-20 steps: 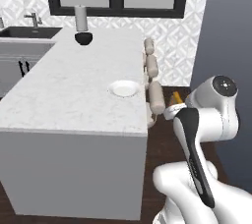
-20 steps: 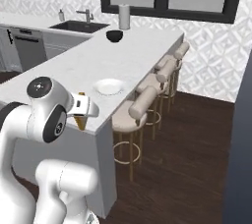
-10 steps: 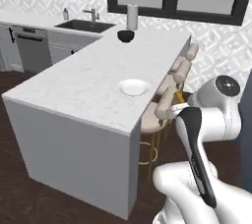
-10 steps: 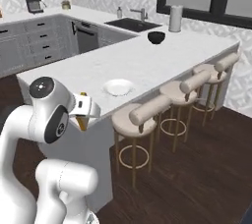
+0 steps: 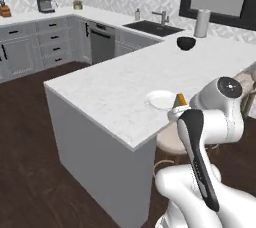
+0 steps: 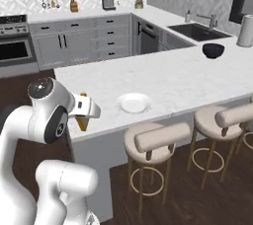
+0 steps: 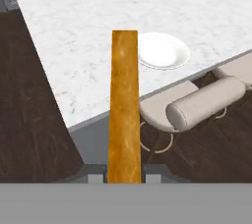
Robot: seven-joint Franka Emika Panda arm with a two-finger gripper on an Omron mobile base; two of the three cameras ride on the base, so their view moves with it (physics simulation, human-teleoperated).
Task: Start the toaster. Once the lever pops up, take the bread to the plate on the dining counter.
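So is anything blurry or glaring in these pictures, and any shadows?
Hand view: the bread fills the centre edge-on, sharp and clear, the plate too. Both base views: even, flat light, no glare on the dining counter, hardly any shadow under the plate.

You are looking at an orange-tan, mottled slice of toasted bread (image 7: 124, 105), edge-on, showing golden-brown crust. The small round plate (image 7: 162, 50) is showing plain white on the dining counter's white marble top (image 7: 83, 46), which is carrying faint grey veining. The round bowl (image 6: 213, 50) is reading near black.
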